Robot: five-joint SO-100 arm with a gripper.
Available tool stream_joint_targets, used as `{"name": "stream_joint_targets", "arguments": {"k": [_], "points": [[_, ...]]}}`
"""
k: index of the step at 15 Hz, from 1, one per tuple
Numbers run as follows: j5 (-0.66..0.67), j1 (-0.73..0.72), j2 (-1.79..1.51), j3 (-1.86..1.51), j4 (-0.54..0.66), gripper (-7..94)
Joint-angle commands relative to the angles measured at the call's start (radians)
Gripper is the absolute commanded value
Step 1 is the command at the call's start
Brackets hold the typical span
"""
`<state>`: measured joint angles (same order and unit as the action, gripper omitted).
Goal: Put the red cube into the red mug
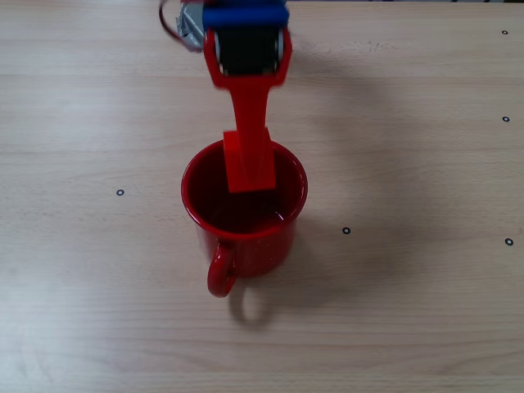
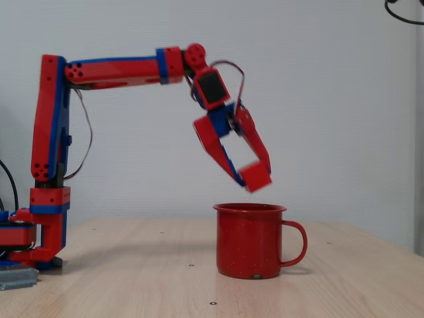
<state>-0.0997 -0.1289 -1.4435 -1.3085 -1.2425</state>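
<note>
My gripper [image 2: 254, 179] hangs just above the red mug [image 2: 250, 242] and is shut on the small red cube [image 2: 256, 175], which sits between the fingertips a little above the rim. In a fixed view from above, the long red finger [image 1: 248, 106] reaches down over the mug's mouth, and the cube [image 1: 250, 176] shows as a red block over the dark inside. The mug [image 1: 288, 237] stands upright on the light wooden table. Its loop handle [image 1: 221, 274] points toward the picture's lower edge there; the handle [image 2: 297, 244] points right in the side view.
The arm's base [image 2: 46, 225] stands at the table's left end in the side view, with a grey block [image 2: 16, 277] beside it. Small black ring marks [image 1: 345, 230] dot the tabletop. A dark cable [image 2: 404, 10] hangs at the top right corner.
</note>
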Motion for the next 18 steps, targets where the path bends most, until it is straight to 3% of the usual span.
{"name": "stream_joint_targets", "arguments": {"k": [1, 10, 13, 15, 18], "points": [[-0.021, -0.002, -0.037, 0.095, -0.015, 0], [-0.049, -0.020, -0.025, 0.112, -0.114, 3], [-0.028, -0.025, -0.046, 0.066, -0.129, 46], [-0.021, -0.026, -0.054, 0.058, -0.140, 54], [-0.023, -0.029, -0.060, 0.058, -0.130, 56]]}}
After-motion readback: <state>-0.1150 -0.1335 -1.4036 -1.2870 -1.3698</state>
